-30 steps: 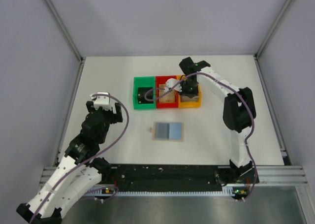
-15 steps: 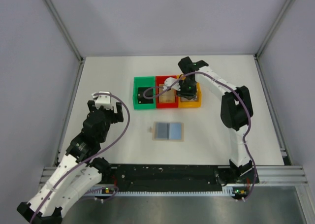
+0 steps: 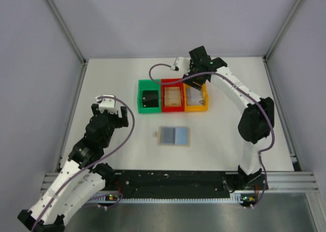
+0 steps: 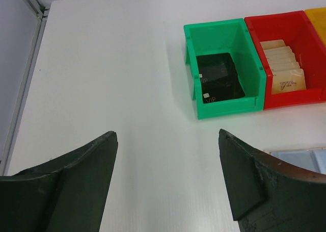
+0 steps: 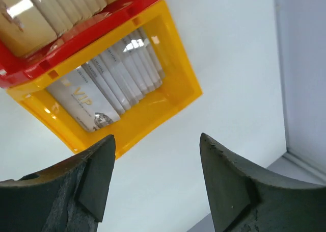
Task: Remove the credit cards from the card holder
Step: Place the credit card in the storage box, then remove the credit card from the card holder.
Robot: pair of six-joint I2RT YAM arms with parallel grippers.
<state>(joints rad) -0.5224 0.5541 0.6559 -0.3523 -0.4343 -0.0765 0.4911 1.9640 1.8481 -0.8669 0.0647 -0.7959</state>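
Observation:
The card holder (image 3: 174,135) lies open and flat at the table's middle, its two light blue panels up; its edge also shows in the left wrist view as the card holder (image 4: 298,154). Credit cards sit in three bins: black cards (image 4: 220,78) in the green bin (image 3: 149,96), tan cards (image 4: 285,71) in the red bin (image 3: 172,96), white cards (image 5: 107,84) in the orange bin (image 3: 196,97). My right gripper (image 3: 195,81) hovers over the orange bin's far rim, open and holding nothing (image 5: 157,137). My left gripper (image 3: 108,111) is open over bare table, left of the bins (image 4: 167,134).
The three bins stand side by side in a row behind the card holder. Grey walls with metal posts close the table at left, right and back. The right arm's cable (image 3: 162,68) loops above the red bin's far side.
My right gripper has opened, risen out of the orange bin and drawn back toward the far rim, uncovering the white cards. The left arm has not moved.

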